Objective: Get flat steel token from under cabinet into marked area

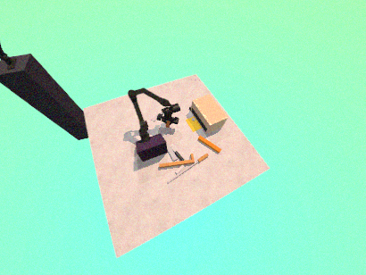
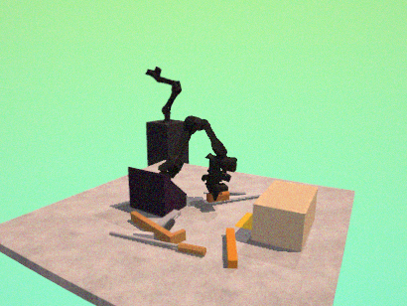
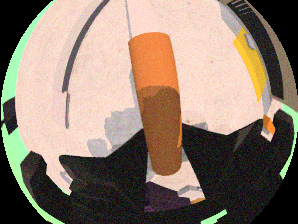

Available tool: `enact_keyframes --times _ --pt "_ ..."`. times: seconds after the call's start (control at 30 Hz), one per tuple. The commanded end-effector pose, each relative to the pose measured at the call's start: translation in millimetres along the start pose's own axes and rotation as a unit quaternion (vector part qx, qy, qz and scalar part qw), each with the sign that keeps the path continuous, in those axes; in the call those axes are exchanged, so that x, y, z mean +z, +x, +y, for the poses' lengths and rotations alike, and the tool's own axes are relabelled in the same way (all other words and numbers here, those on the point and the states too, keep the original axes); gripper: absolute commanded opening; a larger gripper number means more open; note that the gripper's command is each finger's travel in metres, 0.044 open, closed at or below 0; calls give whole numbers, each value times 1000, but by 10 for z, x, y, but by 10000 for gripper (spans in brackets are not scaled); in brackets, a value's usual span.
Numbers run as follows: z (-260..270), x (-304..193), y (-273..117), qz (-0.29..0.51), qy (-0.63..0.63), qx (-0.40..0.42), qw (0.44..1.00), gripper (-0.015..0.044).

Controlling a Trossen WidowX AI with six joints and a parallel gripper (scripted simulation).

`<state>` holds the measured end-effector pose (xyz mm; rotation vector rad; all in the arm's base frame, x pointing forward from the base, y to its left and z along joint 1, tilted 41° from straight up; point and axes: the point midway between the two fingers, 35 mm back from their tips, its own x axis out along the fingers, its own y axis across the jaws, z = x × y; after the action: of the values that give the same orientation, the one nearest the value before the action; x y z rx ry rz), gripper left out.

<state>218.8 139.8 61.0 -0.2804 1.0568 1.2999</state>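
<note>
Pale, mottled stone covered the tabletop [image 1: 134,219] [image 2: 74,258] [image 3: 100,75], with flat green beyond its edges. My gripper [image 1: 168,121] [image 2: 216,196] [image 3: 161,129] was clenched on an orange handle [image 1: 168,125] [image 2: 221,197] [image 3: 154,65], smooth and rounded in the wrist view, with a thin grey shaft [image 2: 238,199] [image 3: 128,17] running away from it.

By the wrist view, the cabinet [image 1: 210,112] [image 2: 283,214] [image 3: 290,65] lay off to one side of the fingers, and the shaft ran roughly along its front, not at the slots. Any further pull would, I judged, call for swinging the shaft toward them.

Between gripper and cabinet lay the yellow patch [image 1: 194,125] [image 2: 244,221] [image 3: 252,67], flat and straight-edged. A small grey shape [image 3: 249,41] at its cabinet side was probably the steel token; I could not tell whether it sat wholly inside.

The cabinet was a plain tan box with a dark, slotted front. Farther out lay a squared orange bar [image 1: 210,145] [image 2: 231,248] and an orange L-shaped piece [image 1: 176,164] [image 2: 156,228].
</note>
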Motion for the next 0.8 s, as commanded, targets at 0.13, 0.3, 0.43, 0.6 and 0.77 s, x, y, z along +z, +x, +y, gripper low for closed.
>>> enact_keyframes --times 0.13,0.3,0.43,0.6,0.77 --pt "82 98 -32 -9 -1 -1 1000 0" --pt "127 138 -33 -9 -1 -1 1000 0" --pt "163 170 -34 -9 -1 -1 1000 0" --pt "209 210 -34 -9 -1 -1 1000 0" --pt "254 249 -35 -10 -1 -1 1000 0"
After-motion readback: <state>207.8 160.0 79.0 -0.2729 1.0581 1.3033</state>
